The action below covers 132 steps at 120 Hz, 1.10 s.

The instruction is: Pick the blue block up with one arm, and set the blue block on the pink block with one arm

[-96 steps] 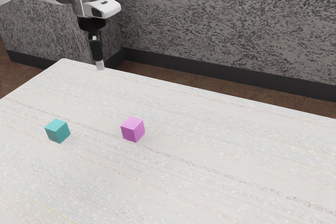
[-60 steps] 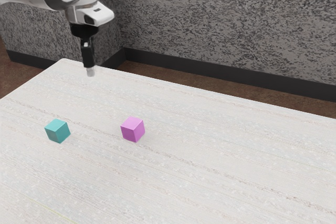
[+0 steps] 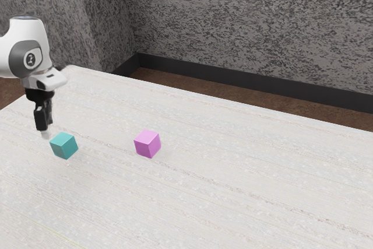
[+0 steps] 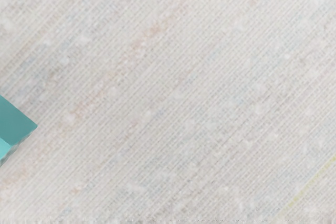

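The blue block (image 3: 63,145), teal in colour, rests on the pale table toward the exterior view's left. The pink block (image 3: 147,143) sits on the table to its right, about two block widths away. My gripper (image 3: 44,132) hangs low over the table just left of the blue block and slightly behind it, pointing down, apart from the block and holding nothing. In the wrist view a corner of the blue block (image 4: 11,127) shows at the picture's edge, off to one side of my hand.
The white wood-grain table (image 3: 245,179) stretches wide to the exterior view's right. Its far edge borders a brown floor strip (image 3: 245,94) and a speckled grey wall (image 3: 250,21).
My arm has swung from high over the table's far left corner down and toward the exterior view's left, ending beside the blue block. Both blocks stayed put.
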Available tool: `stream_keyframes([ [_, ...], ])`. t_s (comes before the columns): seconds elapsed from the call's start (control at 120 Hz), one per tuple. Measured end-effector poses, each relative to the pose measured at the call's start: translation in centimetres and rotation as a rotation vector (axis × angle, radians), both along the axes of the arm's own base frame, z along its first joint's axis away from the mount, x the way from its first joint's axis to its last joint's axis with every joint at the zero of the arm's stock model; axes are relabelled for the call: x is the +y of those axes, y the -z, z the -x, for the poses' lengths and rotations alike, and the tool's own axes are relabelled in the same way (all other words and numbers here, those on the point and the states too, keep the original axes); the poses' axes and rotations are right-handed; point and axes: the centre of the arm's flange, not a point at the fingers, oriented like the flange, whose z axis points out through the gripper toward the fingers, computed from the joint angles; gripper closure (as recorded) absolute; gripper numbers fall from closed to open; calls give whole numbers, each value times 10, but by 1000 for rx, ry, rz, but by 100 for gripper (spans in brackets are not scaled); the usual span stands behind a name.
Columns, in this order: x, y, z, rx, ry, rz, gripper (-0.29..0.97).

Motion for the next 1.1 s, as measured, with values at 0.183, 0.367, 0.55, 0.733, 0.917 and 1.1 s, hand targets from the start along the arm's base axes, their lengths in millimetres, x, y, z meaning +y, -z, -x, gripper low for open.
stream_keyframes([
  [0.183,84,48,33,-50,51,17,0],
  [0.367,62,76,-18,-98,319,20,0],
  [0.55,63,102,-36,-122,463,39,0],
  [0.733,76,134,-61,-132,558,55,0],
  [0.917,89,140,-71,-151,620,51,0],
  [1.1,91,158,-70,-134,672,73,0],
])
